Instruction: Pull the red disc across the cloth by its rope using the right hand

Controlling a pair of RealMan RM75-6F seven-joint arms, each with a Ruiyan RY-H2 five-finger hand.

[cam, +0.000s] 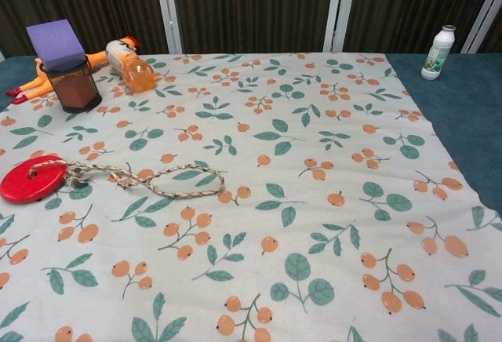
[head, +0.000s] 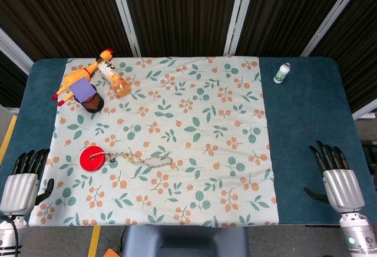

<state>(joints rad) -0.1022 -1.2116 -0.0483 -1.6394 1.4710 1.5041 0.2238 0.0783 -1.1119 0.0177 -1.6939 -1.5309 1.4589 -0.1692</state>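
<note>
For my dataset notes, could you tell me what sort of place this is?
Probably a robot test bench in a lab: a padded blue table under a leaf-print cloth, dark curtain panels behind, scattered props like a rubber chicken.

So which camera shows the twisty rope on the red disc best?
The chest view: the twisted beige rope lies close and large, so its knots and end loop beside the flat red disc show clearly. The head view shows the whole rope from above, but small.

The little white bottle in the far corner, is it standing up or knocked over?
Standing up. The small white plastic bottle stands upright on the blue table, cap on top, just beyond the floral cloth's edge.
</note>
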